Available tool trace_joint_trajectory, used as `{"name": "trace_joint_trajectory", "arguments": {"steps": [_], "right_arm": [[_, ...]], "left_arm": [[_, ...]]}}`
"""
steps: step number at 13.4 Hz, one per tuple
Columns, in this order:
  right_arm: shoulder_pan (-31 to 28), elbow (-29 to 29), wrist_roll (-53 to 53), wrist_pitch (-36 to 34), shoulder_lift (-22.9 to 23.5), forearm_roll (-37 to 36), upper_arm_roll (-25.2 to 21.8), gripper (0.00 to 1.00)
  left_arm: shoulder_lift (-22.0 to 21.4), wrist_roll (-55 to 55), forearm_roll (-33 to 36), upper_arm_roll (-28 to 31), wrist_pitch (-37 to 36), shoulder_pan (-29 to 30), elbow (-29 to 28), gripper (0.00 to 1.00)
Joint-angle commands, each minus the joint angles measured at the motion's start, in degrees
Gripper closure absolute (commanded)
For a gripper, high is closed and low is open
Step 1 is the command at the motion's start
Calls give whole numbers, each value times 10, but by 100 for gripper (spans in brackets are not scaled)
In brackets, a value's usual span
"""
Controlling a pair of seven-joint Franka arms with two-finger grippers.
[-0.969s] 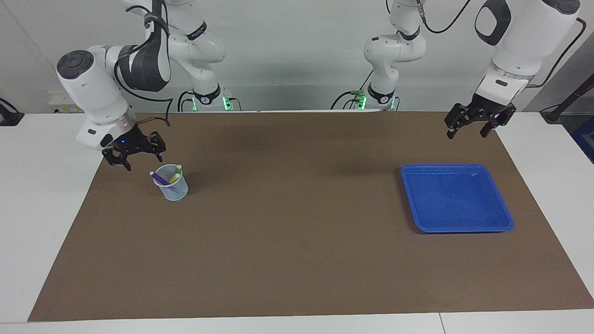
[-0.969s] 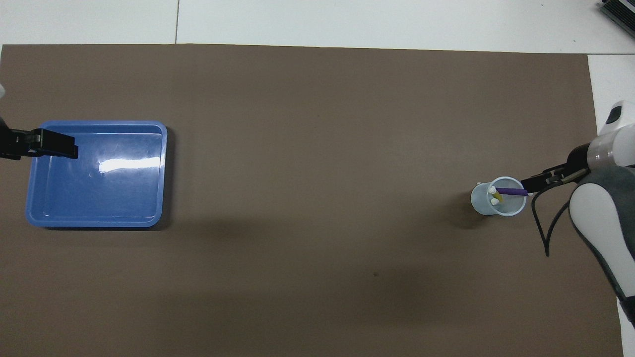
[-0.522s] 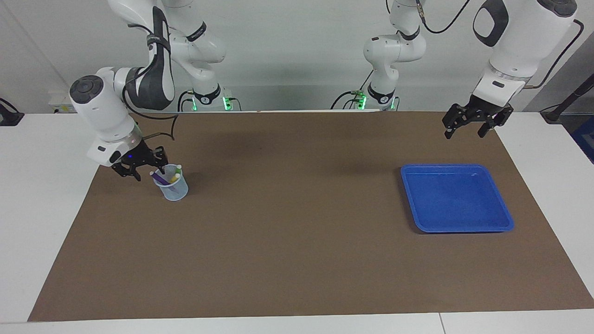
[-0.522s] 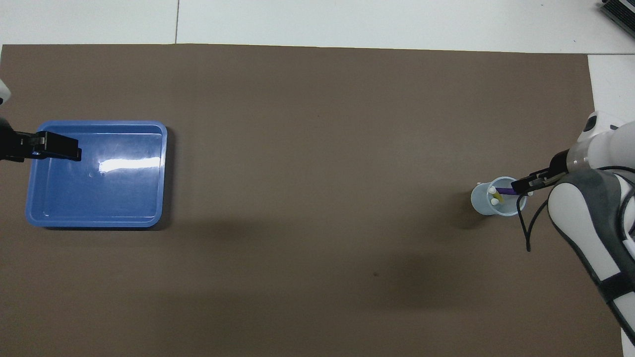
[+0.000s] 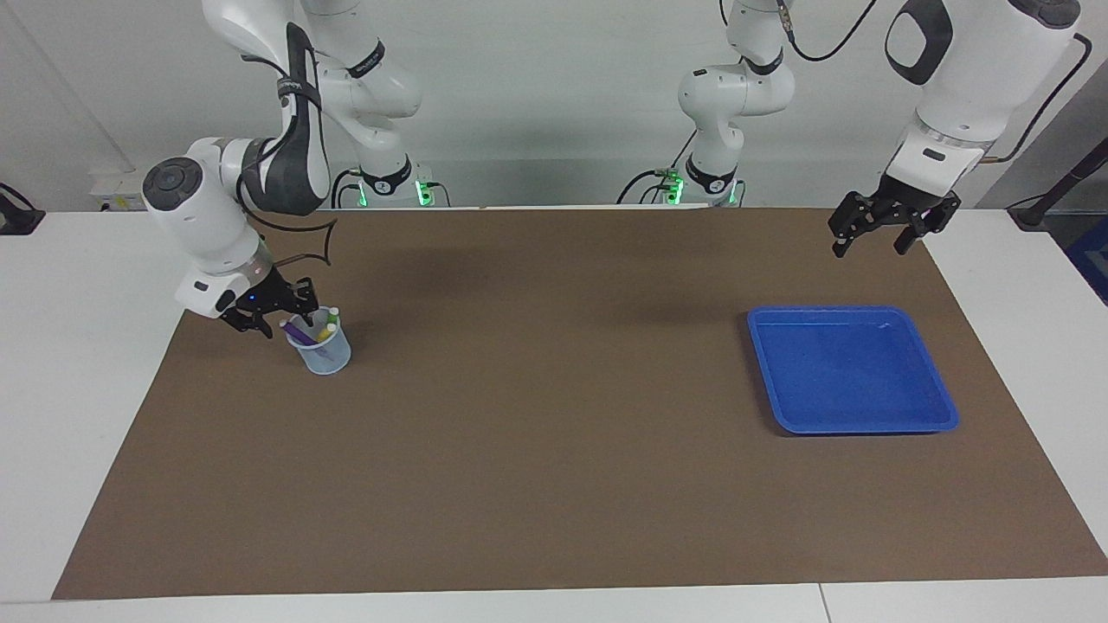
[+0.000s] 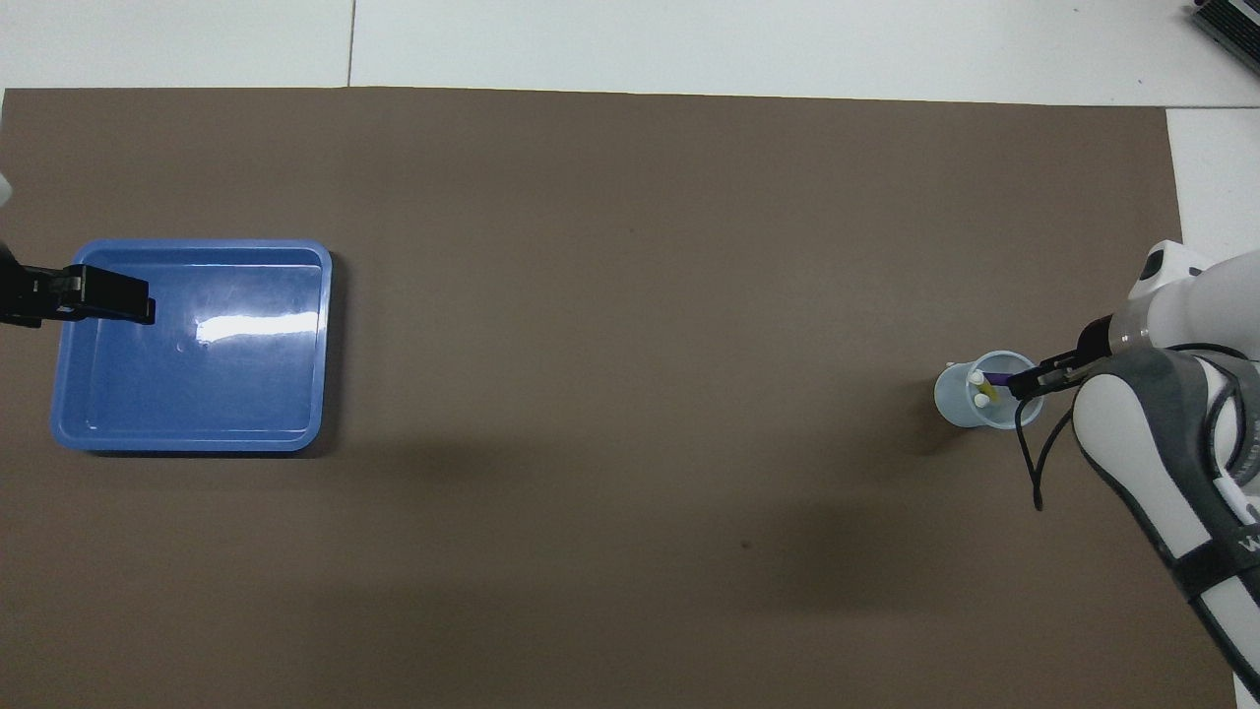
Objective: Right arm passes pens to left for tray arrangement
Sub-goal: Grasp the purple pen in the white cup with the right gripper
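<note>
Brown matting is carrying a plastic cup (image 5: 320, 350) holding three pens (image 5: 310, 330), where the right gripper (image 5: 275, 317), grip unclear, is reaching the purple one while the left gripper (image 5: 872, 243) is waiting spread-fingered near the blue tray (image 5: 941, 403).

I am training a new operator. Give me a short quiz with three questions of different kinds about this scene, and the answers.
1. True or false: the tray has no pens in it.
2. Which pen lies nearest the right gripper: A purple, B green, C yellow?
3. Fill in: the left gripper hangs in the air with its fingers ____.

Key
1. True. All three pens stand in the cup, at the right arm's end of the table.
2. A. The purple pen is right at the gripper; whether it is gripped cannot be told.
3. Open. The left arm waits.
</note>
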Motion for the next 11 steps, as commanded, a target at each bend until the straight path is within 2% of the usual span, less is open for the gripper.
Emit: {"name": "trace_joint_trajectory", "arguments": {"steps": [1,7,10,11], "right_arm": [[-19,-16,-30,13,-9,15,6,37],[-20,-17,-33,14,-8,15,7,69],[-19,-8,-32,5,-6,25,7,95],[-19,4,-32,-1,-5,40,7,100]], "left_arm": [[-32,-3,6,0,1,0,-46,0],[-37,-3,5,-1,4,-1,-58,0],[-42,-7,4,-1,7,-5,-68,0],[-44,-8,1,-1,7,-5,-71,0]]}}
